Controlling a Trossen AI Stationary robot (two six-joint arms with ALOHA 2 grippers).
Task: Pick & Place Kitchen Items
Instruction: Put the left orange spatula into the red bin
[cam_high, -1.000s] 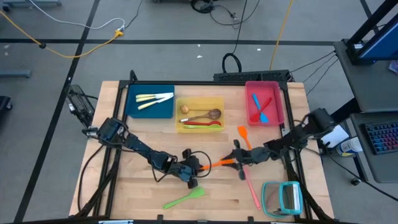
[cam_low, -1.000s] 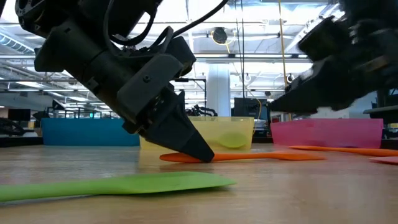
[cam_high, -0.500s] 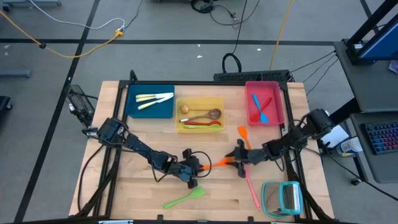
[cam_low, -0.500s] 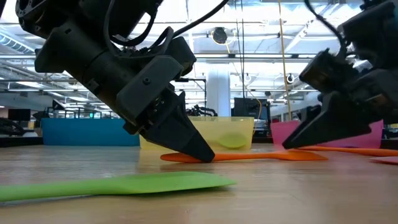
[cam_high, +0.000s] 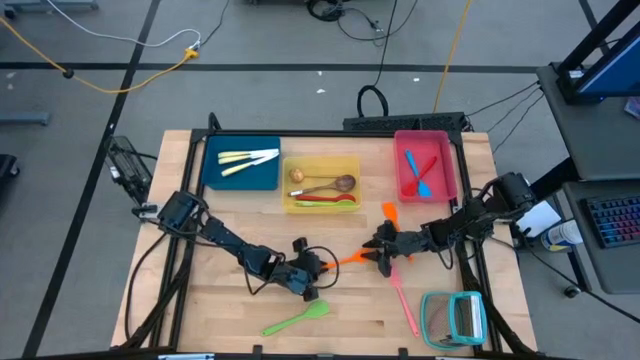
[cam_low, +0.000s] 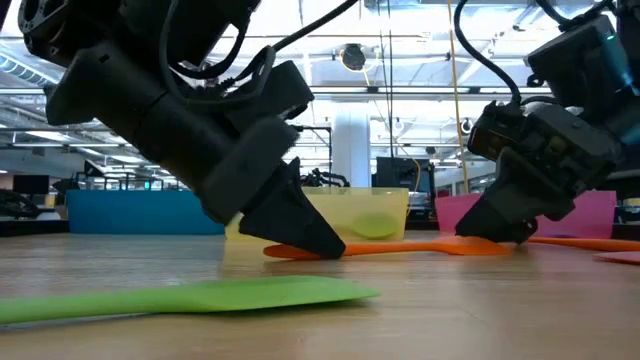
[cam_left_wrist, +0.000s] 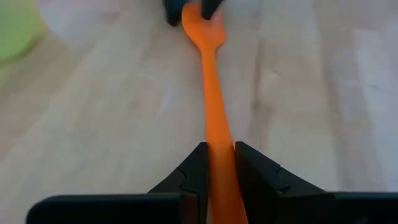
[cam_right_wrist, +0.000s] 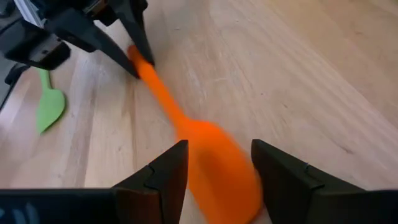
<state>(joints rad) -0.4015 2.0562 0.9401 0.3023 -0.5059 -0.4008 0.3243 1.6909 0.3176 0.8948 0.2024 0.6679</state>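
Wooden worktop (cam_high: 220, 300) from above: the long orange silicone spoon (cam_high: 350, 259) lies flat between both arms. The left tool (cam_high: 312, 272) is clenched on its thin handle; the right tool (cam_high: 383, 252) stands at its wide end. Low down, the spoon rests level. Right wrist: those fingers (cam_right_wrist: 158, 177) sit spread apart around the bowl, not squeezing.
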